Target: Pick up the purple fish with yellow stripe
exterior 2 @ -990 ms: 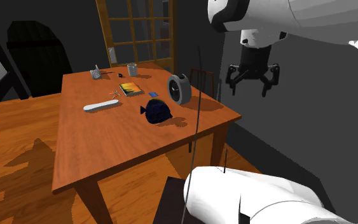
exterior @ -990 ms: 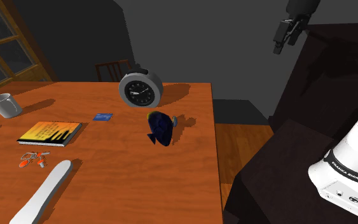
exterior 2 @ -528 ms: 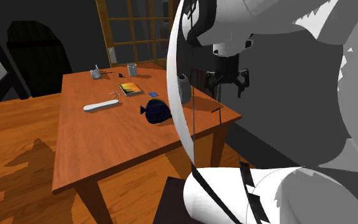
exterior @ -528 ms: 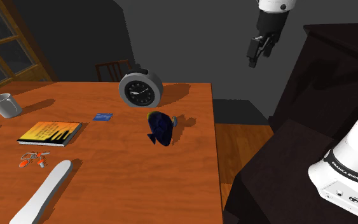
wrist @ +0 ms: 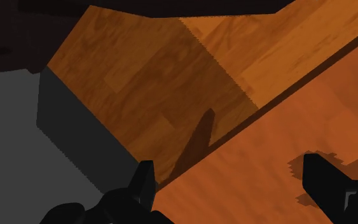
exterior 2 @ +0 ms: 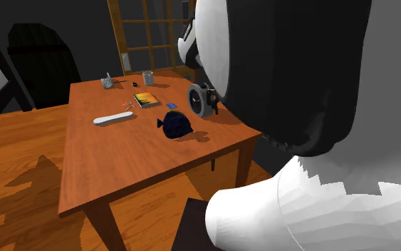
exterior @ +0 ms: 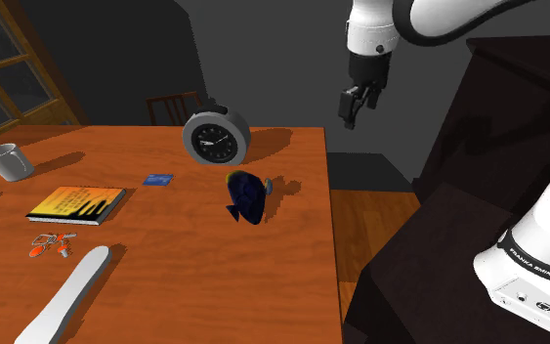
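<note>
Gripper (exterior: 351, 109) hangs high over the far corner of the table (exterior: 185, 264), on the shoulder view's right, well apart from everything on it. Its fingers (wrist: 142, 184) stand apart with nothing between them. The dark purple-blue fish (exterior: 246, 195) rests on the table just near of the clock (exterior: 216, 138). A yellowish streak appears to mark its top.

The wooden table (exterior: 185, 274) I work over carries a dark blue fish (exterior: 246, 195) near an upright alarm clock (exterior: 216, 138), a small blue card (exterior: 158, 179), a book (exterior: 77, 204), a grey mug (exterior: 7, 161), an orange-tagged bunch of keys (exterior: 48, 244) and a long white bar (exterior: 67, 298).
</note>
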Robot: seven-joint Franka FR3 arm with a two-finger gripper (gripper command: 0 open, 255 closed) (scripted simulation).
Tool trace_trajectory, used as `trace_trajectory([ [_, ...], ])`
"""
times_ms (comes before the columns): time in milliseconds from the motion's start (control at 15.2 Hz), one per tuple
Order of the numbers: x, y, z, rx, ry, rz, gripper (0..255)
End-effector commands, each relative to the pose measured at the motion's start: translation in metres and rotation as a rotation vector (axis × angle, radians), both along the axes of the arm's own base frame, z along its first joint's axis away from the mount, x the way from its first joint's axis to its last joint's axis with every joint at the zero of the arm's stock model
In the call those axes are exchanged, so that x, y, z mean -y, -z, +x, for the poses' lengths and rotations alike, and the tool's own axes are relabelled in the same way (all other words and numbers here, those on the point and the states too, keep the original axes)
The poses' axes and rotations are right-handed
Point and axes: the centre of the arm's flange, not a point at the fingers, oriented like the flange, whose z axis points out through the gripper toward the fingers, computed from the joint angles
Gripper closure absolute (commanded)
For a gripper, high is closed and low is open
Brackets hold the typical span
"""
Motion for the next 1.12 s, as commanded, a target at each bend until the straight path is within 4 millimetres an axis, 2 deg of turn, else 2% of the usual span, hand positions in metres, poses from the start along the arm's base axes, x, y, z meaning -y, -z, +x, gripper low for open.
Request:
trace_trajectory([
  [0, -0.025, 0.016, 0.014, -0.003, -0.017, -0.013, 0],
  [1056, -0.205, 0.133, 0.081, -0.025, -0.149, -0.13, 0],
])
